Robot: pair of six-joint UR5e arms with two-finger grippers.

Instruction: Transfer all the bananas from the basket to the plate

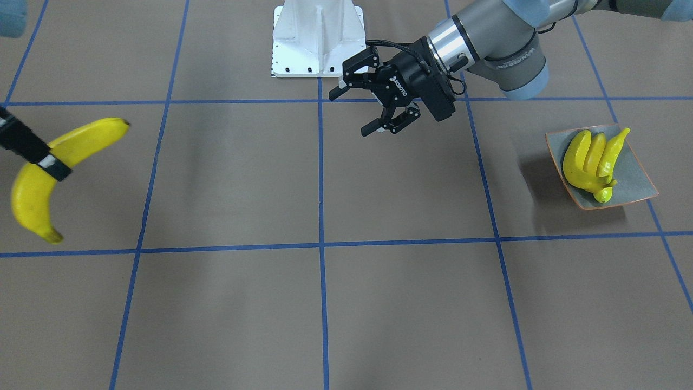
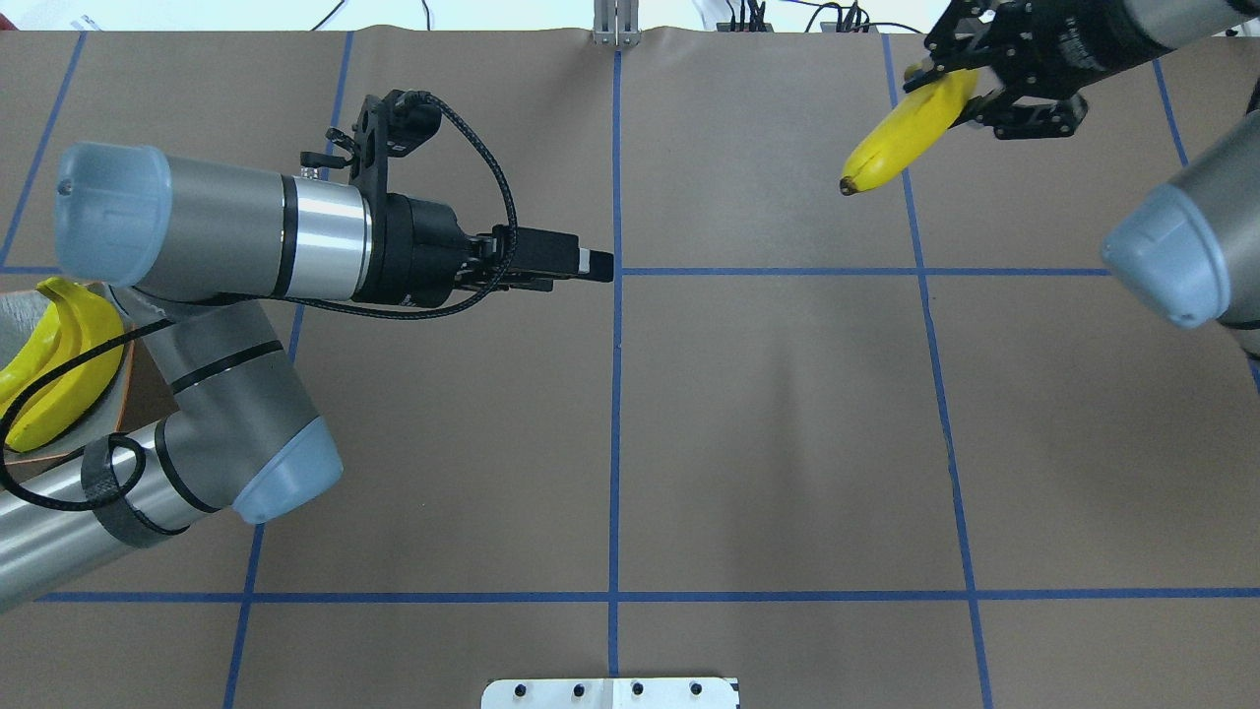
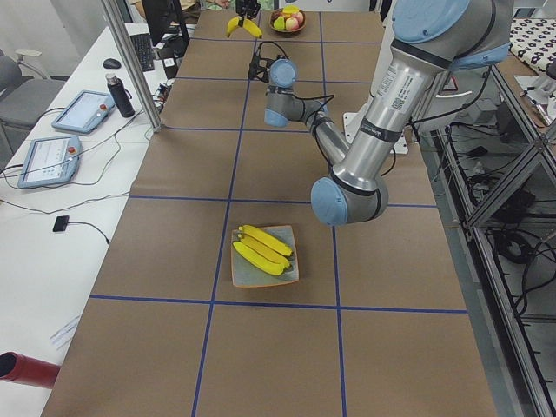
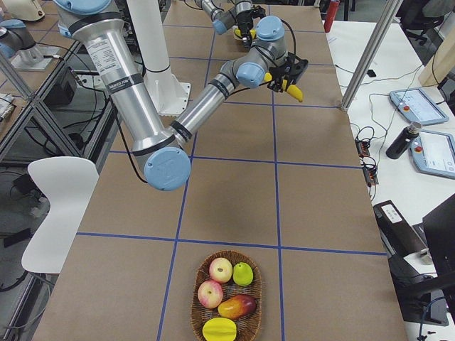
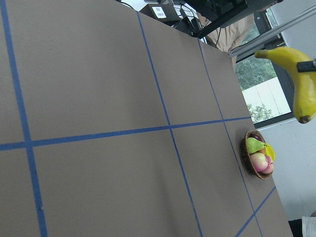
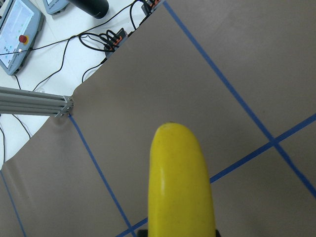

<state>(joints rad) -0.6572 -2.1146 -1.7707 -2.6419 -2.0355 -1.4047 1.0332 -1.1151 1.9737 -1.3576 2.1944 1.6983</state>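
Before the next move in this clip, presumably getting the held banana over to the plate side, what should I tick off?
1. Grip: ok. The right gripper is shut on the banana, which hangs above the table.
2. Receiver: ok. The left gripper is open and empty, near mid-table.
3. Path: ok. Nothing lies on the table between the two grippers.
4. Room on the plate: ok. A bare grey part shows beside the bananas already on it.
5. Basket: ok. Only other fruit shows in it, no banana.
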